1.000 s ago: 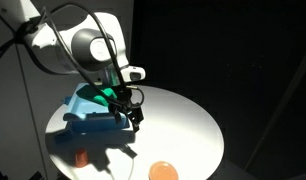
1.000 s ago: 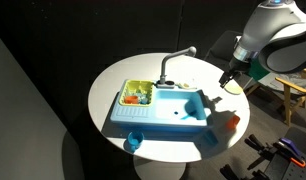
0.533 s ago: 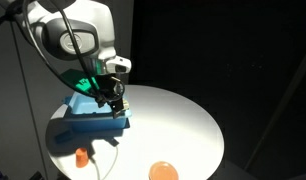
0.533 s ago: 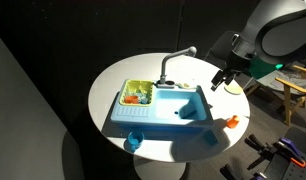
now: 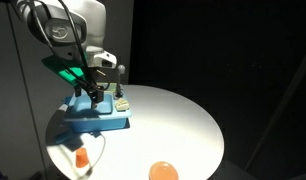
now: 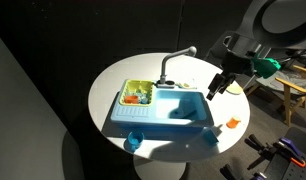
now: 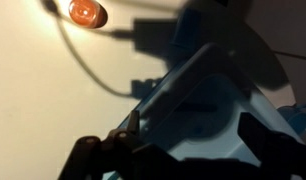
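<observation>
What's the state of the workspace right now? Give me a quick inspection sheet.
Surface: round white table, brightly lit, with hard shadows.
Job's things: blue sink with a grey tap.
Clutter: orange piece beside the sink; blue cup in front of it; yellow bin with small items; orange disc near the table edge.
Grippers: hand open and empty, at the sink's end away from the bin.
Cables: black cable looped along the arm.
Surroundings: black backdrop; wooden frame past the table.
</observation>
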Robot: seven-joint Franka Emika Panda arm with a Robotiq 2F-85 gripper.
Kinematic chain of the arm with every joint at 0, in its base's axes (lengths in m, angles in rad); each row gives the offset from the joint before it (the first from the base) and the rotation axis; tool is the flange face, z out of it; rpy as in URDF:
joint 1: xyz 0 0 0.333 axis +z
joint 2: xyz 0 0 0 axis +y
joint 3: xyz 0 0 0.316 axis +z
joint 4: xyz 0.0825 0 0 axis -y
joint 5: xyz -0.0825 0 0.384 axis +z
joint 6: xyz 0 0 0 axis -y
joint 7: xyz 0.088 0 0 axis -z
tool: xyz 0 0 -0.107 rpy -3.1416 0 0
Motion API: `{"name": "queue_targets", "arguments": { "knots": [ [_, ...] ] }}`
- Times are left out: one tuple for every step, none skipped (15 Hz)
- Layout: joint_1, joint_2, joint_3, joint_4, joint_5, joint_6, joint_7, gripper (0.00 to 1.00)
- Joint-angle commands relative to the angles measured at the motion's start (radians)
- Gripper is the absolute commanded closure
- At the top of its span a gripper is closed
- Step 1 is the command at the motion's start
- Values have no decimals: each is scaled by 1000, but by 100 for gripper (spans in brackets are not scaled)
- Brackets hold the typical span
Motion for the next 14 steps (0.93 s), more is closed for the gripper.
{"name": "queue_targets", "arguments": {
  "knots": [
    [2, -21, 16, 46, -28, -138, 3, 0],
    [1, -19, 24, 61, -51, -173, 19, 0],
    [0, -19, 32, 73, -77, -204, 34, 0],
    [1, -19, 39, 86, -103, -231, 50, 0],
    [1, -20, 48, 97, -131, -255, 70, 0],
    [3, -22, 58, 108, -159, -275, 96, 0],
    [5, -26, 68, 118, -186, -293, 124, 0],
    [6, -30, 79, 127, -216, -307, 162, 0],
    [7, -37, 90, 132, -243, -316, 203, 0],
    [7, -43, 100, 135, -266, -317, 240, 0],
    [9, -51, 110, 134, -279, -312, 276, 0],
    [10, -57, 120, 128, -290, -297, 318, 0],
    [12, -61, 127, 125, -290, -292, 344, 0],
    [13, -64, 136, 119, -293, -282, 381, 0]
  ]
}}
